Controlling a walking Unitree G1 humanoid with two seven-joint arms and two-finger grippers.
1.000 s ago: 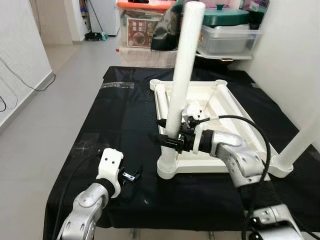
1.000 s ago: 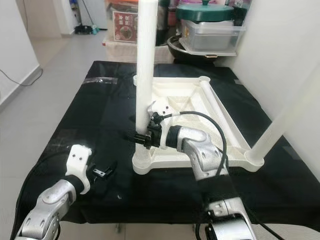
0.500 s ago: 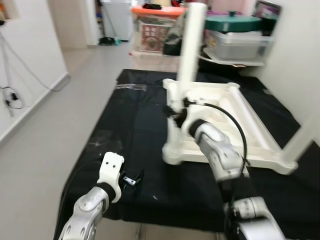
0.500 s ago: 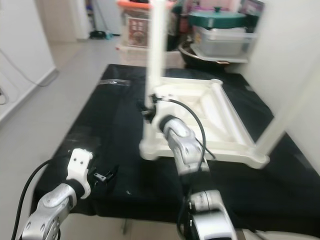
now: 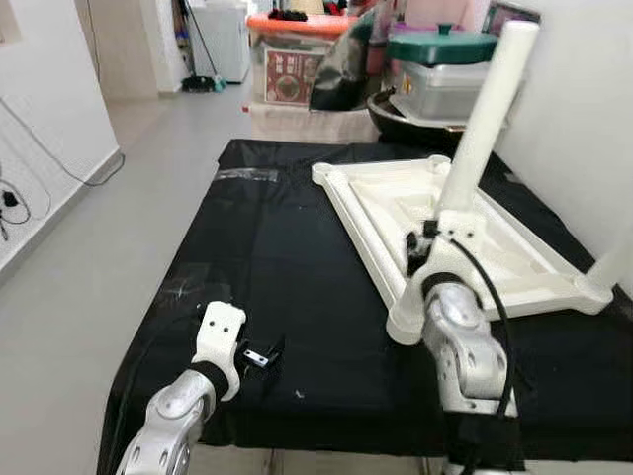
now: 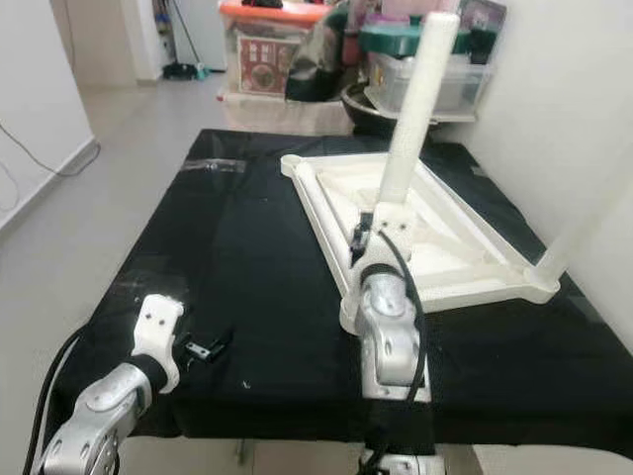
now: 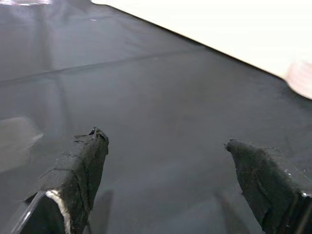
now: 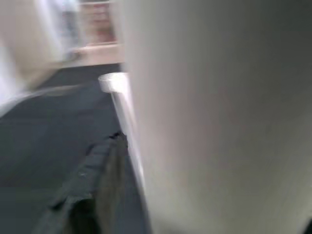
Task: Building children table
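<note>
Lying upside down on the right half of the cloth-covered platform (image 5: 277, 247): the tabletop (image 5: 445, 233). Standing tilted from its near-left corner: a leg (image 5: 485, 109). Sitting at that leg's base: the right gripper (image 5: 415, 247). Resting near the platform's front-left edge: the left gripper (image 5: 259, 354). Stacked behind the platform: storage bins (image 5: 445, 69).

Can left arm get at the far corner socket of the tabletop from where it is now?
Probably not. The left gripper hovers open at the near edge of the black cloth, while the far corner socket lies across the table. Nothing blocks the path; it just looks too far without stepping closer.
</note>
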